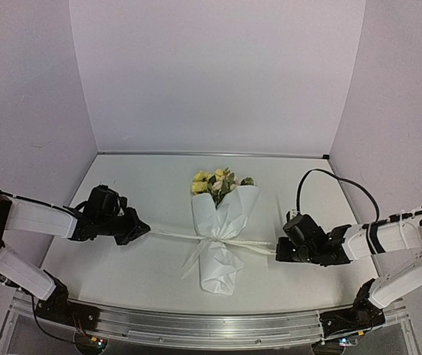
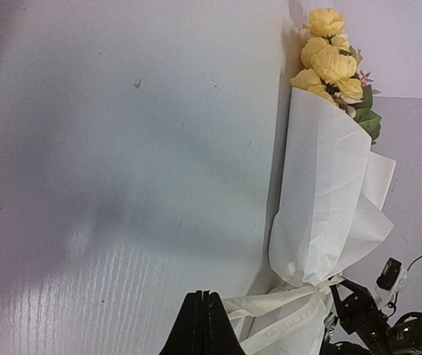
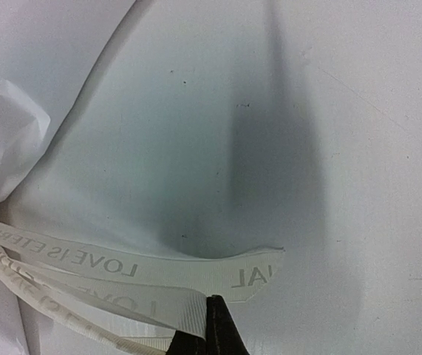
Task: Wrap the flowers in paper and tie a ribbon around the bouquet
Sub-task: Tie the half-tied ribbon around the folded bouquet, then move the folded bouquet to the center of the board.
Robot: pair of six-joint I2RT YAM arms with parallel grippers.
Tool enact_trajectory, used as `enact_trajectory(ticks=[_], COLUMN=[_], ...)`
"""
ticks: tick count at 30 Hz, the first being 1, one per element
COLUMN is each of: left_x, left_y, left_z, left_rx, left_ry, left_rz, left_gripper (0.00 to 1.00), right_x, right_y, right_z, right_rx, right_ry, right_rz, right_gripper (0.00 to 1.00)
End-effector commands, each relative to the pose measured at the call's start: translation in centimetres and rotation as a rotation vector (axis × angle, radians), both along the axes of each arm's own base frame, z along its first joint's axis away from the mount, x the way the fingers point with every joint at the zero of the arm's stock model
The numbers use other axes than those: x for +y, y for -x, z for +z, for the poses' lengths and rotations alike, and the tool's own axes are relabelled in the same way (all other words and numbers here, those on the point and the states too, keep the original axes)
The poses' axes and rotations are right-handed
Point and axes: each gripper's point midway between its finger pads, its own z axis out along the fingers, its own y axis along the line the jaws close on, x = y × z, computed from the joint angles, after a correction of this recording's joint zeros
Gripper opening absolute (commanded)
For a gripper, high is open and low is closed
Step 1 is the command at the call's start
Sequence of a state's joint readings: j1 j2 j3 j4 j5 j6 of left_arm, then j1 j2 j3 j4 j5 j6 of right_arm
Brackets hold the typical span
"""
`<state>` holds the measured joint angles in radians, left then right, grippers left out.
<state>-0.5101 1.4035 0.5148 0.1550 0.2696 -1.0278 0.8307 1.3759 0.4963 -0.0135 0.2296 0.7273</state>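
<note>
The bouquet lay in the middle of the table, between the two arms. Its wide end pointed away from the arm bases and its narrow end pointed toward them. The flowers, yellow and cream with green leaves, showed at the wide end. The paper was folded around them as a cone and was pinched in at the waist.

The ribbon went around this waist and ran out to both sides in an almost straight line just above the table. Some loose white ends hung from the waist toward the near left side.

The left gripper was left of the bouquet, well apart from it. Its fingers were pressed fully together, and the left end of the ribbon was pinched between the tips. The right gripper was to the right, a little nearer to the bases. Its fingers were also completely closed, and they clamped the right end of the ribbon. In the right wrist view a short piece of ribbon stuck out past the tips, and the printed words "LOVE IS" could be read on it.
</note>
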Motion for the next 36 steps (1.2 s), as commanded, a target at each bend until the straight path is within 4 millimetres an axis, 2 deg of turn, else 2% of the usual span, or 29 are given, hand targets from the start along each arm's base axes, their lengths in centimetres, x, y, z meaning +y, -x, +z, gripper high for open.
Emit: enact_trajectory(ticks=[1,9,18,22,25,28,30,32,36], left_x=[8.0,7.6,5.7,4.9,4.8,4.7,4.6,4.4,4.1], left_y=[-2.1,-2.1,-2.6,-2.9,-3.0,-3.1,-3.1,-3.2,-3.2], left_z=[-1.9,-1.8,-0.6,0.2,0.8,1.1,1.3,1.5,1.9], left_rx=[0.011,0.009,-0.043,-0.069,-0.086,-0.096,-0.102,-0.109,-0.125], left_ry=[-0.220,-0.205,-0.156,-0.142,-0.145,-0.154,-0.156,-0.154,-0.150], left_rz=[0.281,0.263,0.161,0.120,0.105,0.092,0.082,0.069,0.046], left_gripper=[0.00,0.00,0.00,0.00,0.00,0.00,0.00,0.00,0.00], right_x=[-11.1,-10.9,-6.8,-3.2,1.1,7.8,11.3,12.9,11.3], right_y=[3.4,3.9,3.4,3.7,4.1,4.2,4.7,4.9,4.3], right_z=[-3.4,-3.7,-3.8,-4.1,-3.7,-2.0,-1.2,-0.6,0.4], right_rx=[0.096,0.127,0.196,0.216,0.201,0.179,0.192,0.197,0.140], right_ry=[0.365,0.354,0.250,0.221,0.187,0.110,0.071,0.054,0.106], right_rz=[-0.213,-0.194,-0.087,-0.021,0.044,0.140,0.215,0.250,0.240], right_gripper=[0.00,0.00,0.00,0.00,0.00,0.00,0.00,0.00,0.00])
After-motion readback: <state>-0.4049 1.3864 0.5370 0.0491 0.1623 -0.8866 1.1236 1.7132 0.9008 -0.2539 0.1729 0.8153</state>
